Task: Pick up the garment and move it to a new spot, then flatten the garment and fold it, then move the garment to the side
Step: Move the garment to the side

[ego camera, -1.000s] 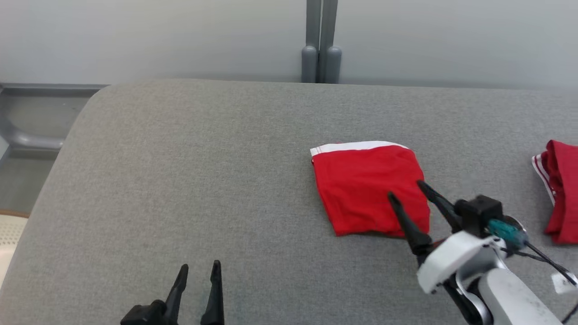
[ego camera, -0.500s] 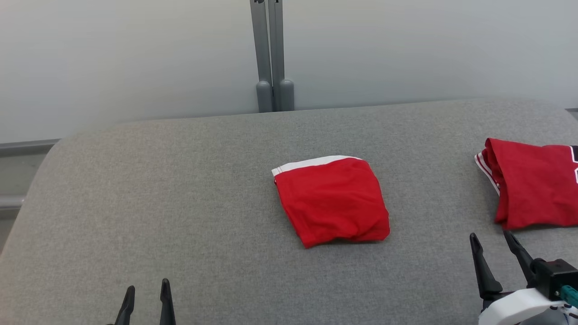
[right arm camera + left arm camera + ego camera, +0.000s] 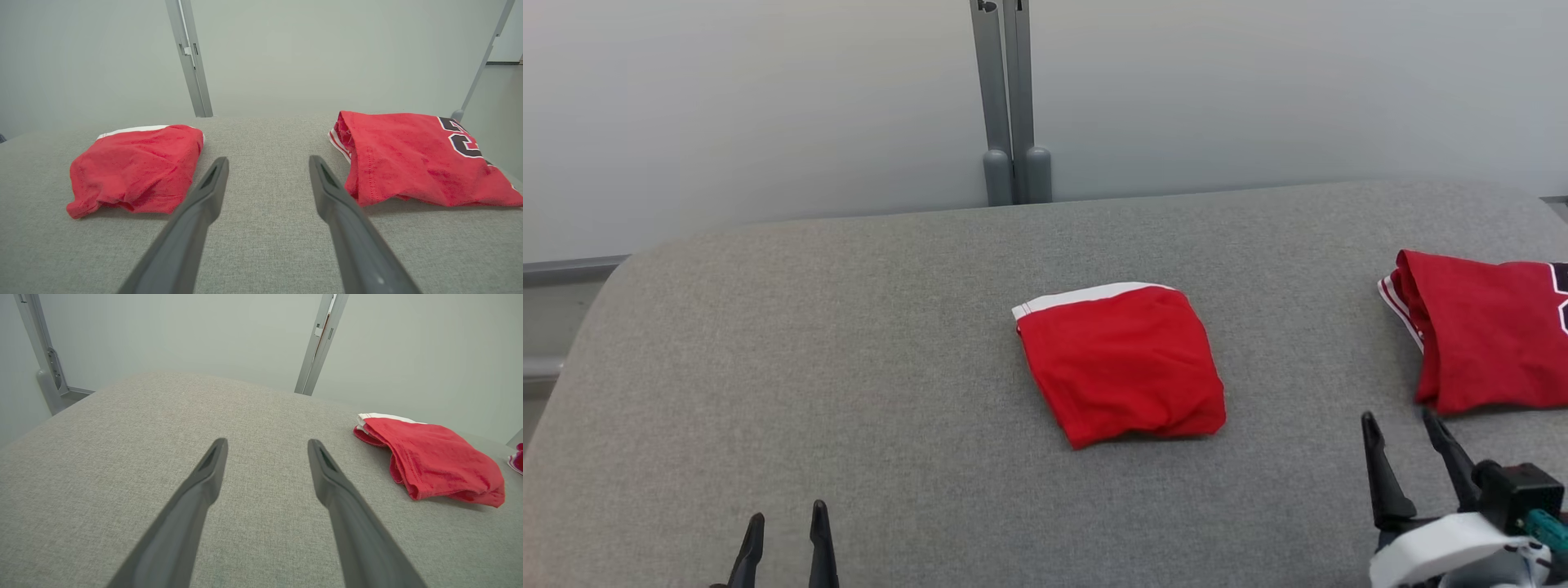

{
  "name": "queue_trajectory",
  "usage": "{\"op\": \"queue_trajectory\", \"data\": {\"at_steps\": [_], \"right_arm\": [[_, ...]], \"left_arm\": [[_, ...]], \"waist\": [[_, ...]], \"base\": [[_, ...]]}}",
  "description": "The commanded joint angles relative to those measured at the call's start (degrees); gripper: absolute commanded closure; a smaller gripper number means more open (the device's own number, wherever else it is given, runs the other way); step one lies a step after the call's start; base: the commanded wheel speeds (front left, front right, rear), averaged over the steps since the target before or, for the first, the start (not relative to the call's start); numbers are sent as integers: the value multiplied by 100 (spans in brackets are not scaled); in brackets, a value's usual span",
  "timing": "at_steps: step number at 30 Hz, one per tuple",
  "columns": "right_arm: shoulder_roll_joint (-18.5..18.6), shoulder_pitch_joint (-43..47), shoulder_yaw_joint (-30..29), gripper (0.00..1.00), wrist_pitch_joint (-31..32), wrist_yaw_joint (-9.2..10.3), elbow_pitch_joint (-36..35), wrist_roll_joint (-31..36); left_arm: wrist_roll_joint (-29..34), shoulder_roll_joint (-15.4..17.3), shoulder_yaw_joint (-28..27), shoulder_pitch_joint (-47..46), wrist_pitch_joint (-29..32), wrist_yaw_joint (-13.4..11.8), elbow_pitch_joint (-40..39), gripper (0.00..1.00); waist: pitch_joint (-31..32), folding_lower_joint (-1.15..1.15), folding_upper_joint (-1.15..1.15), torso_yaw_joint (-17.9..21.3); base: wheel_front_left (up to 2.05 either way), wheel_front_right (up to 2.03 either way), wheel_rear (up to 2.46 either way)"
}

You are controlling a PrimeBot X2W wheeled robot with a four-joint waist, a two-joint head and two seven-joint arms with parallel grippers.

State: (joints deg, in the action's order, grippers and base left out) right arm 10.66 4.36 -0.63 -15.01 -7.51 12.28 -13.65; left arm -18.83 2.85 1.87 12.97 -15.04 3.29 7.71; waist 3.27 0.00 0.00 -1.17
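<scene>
Head view: folded red garment (image 3: 1123, 363) lies mid grey pad (image 3: 849, 327), with a red jersey (image 3: 1486, 335) well to its right. We judge the garment light, soft and floppy; best to pinch a folded edge through all layers. Left gripper (image 3: 787, 531) and right gripper (image 3: 1398, 429) sit low, fingers spread, empty.
Left wrist view: garment (image 3: 437, 457) off right, apart from the fingers.
Right wrist view: fingers point between garment (image 3: 139, 163) and jersey (image 3: 416, 159).

Garment (image 3: 1123, 367): plain red, with a white band along one edge.
Jersey (image 3: 1486, 331): red; red-and-white striped trim; black lettering outlined in white.
Table (image 3: 849, 367): mid grey, with a fine woven fleck.
Wall (image 3: 727, 106): pale grey-green, unpatterned.
Post (image 3: 1005, 98): grey metal.
Left gripper (image 3: 788, 513): black from the head view, dark grey close up.
Right gripper (image 3: 1398, 415): likewise black; shell (image 3: 1437, 551) white; plug (image 3: 1543, 527) teal.
</scene>
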Motion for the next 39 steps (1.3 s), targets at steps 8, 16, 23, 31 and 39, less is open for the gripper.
{"op": "queue_trajectory", "data": {"at_steps": [8,16,23,31,39], "right_arm": [[-149,-1791,1031,0,1464,1,881,-2212],[-137,-3276,925,0,2892,1,2090,-2894],[-83,-3816,801,0,3545,1,3173,-2766],[-107,-4125,919,100,4122,1,3671,-2762],[403,-4280,1225,100,4599,2,3218,-3026]], "left_arm": [[24,11,284,-321,-16,18,41,0],[-113,11,745,-626,-16,-35,163,0],[-111,11,859,-723,-15,-76,212,0],[-117,11,853,-846,-16,-96,196,0],[-219,11,794,-873,-15,-209,83,0]], "waist": [[-525,0,0,-155],[-910,0,0,-573],[-1006,0,0,-825],[-1094,0,0,-872],[-1273,0,0,-496]], "base": [[0,0,0],[0,0,0],[0,0,0],[0,0,0],[0,0,0]]}}
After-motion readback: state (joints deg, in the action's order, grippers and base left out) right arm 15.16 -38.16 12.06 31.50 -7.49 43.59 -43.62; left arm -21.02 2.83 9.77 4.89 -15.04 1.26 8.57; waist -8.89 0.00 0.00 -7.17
